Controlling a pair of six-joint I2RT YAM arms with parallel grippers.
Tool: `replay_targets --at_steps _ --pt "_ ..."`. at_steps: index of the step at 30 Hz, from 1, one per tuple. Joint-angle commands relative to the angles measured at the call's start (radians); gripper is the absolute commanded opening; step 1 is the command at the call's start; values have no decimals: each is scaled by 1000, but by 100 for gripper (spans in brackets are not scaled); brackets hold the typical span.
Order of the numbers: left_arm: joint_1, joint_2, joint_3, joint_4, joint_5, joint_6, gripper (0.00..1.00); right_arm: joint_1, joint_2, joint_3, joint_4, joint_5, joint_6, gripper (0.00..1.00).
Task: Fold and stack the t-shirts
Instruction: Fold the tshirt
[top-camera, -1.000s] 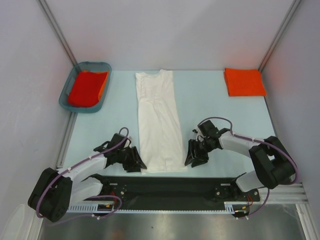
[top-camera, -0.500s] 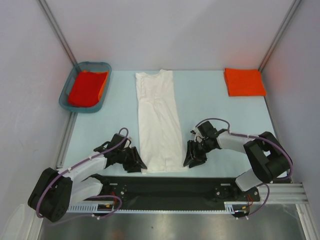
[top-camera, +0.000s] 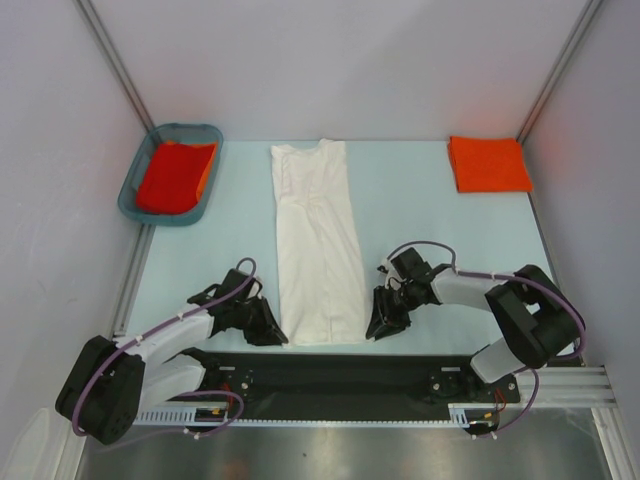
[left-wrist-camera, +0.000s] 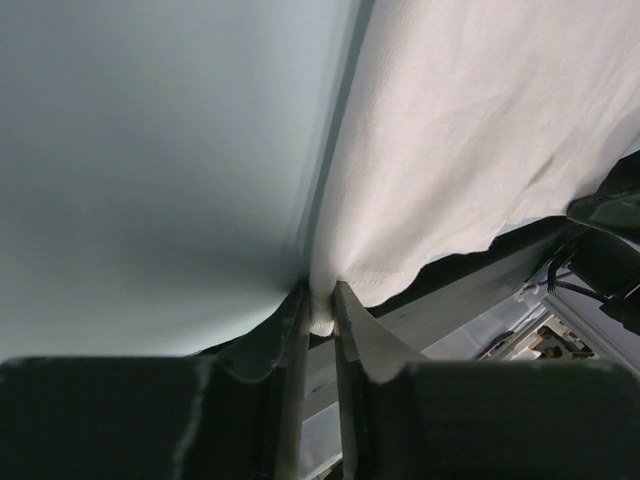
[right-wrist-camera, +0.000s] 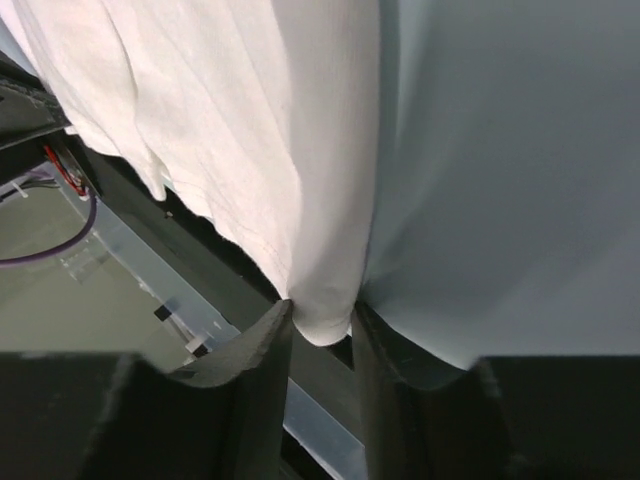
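Top view: I saw the white t-shirt (top-camera: 318, 240) lying flat as a long narrow strip down the middle of the table (top-camera: 450, 225). Its sides were folded in, the neck end far from the arms and the hem at the near edge by the black base rail (top-camera: 340, 375). No print showed on the upward face.

The left gripper (top-camera: 268, 325) sat low at the near left corner of the hem. The right gripper (top-camera: 383, 318) sat low at the near right corner. Both touched the cloth.

Left wrist view: the left gripper (left-wrist-camera: 320, 322) had its jaws almost closed. The thin gap between them was filled by a pinched bit of the white t-shirt (left-wrist-camera: 470, 130) at the hem corner. Cloth ran away to the right of the fingers, with bare table on the left.

Right wrist view: the right gripper (right-wrist-camera: 320, 325) had its jaws only narrowly apart. A rounded fold of the white t-shirt (right-wrist-camera: 250, 130) edge lay between them, not yet clamped, with the jaws still closing.

Elsewhere: a folded orange-red t-shirt (top-camera: 488, 163) lay at the far right corner of the table, well apart from the white one. A second orange-red t-shirt (top-camera: 176, 175) lay inside the teal basket (top-camera: 186, 128) at the far left. I could not tell whether more lay under it.
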Motion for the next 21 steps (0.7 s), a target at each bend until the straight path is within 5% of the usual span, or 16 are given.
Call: replay_targets --at_steps 1,5,15,21 --pt "-9 -7 -18 -22 -42 -6 18 12 -1 -36 25 108 16 31" --pt "-9 -8 -31 -19 -32 -6 1 20 -3 -45 22 116 34 0" --pt "-15 -129 -43 -51 -3 -67 0 98 -171 -60 -55 159 149 0" --pt "-18 -147 90 -97 -58 -67 0 28 -225 54 -150 154 131 0"
